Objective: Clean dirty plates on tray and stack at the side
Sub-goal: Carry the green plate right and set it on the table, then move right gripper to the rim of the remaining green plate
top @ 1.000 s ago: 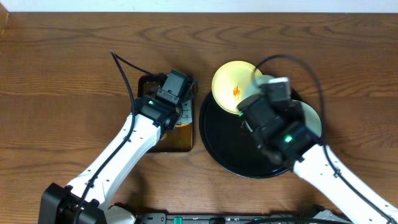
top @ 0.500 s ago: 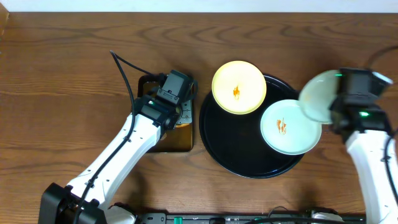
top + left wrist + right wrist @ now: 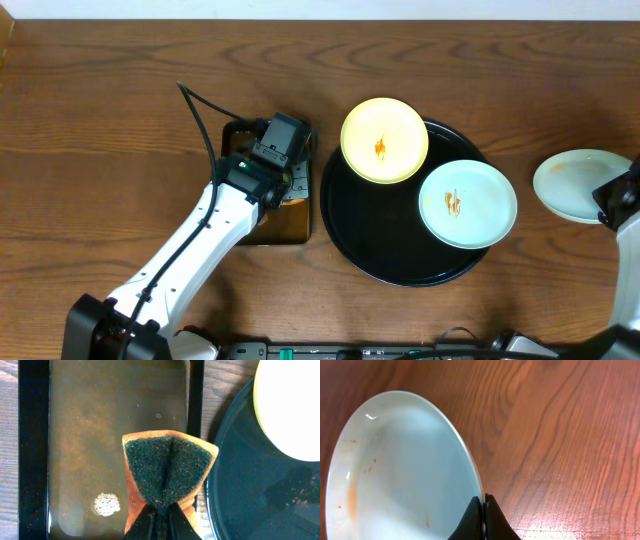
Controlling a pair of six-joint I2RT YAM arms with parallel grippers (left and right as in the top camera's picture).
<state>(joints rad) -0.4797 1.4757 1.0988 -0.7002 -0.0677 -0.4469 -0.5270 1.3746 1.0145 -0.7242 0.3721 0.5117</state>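
The round black tray (image 3: 380, 250) holds a pale yellow plate (image 3: 384, 140) overhanging its far rim and a mint-blue plate (image 3: 467, 204) on its right side, both with orange sauce smears. My right gripper (image 3: 484, 505) is shut on the rim of a second mint-blue plate (image 3: 395, 470), which carries faint orange streaks. That plate (image 3: 578, 185) sits over the wood at the far right in the overhead view. My left gripper (image 3: 162, 515) is shut on a folded orange and green sponge (image 3: 167, 472) over the small rectangular tray (image 3: 30, 460).
The rectangular tray (image 3: 238, 232) holds brownish liquid with a patch of foam (image 3: 106, 504) and stands just left of the round tray's rim (image 3: 212, 490). Bare wooden table lies all round.
My right arm has swung from over the round tray to the far right, carrying the mint-blue plate down toward the table there. The left arm and sponge have not moved.
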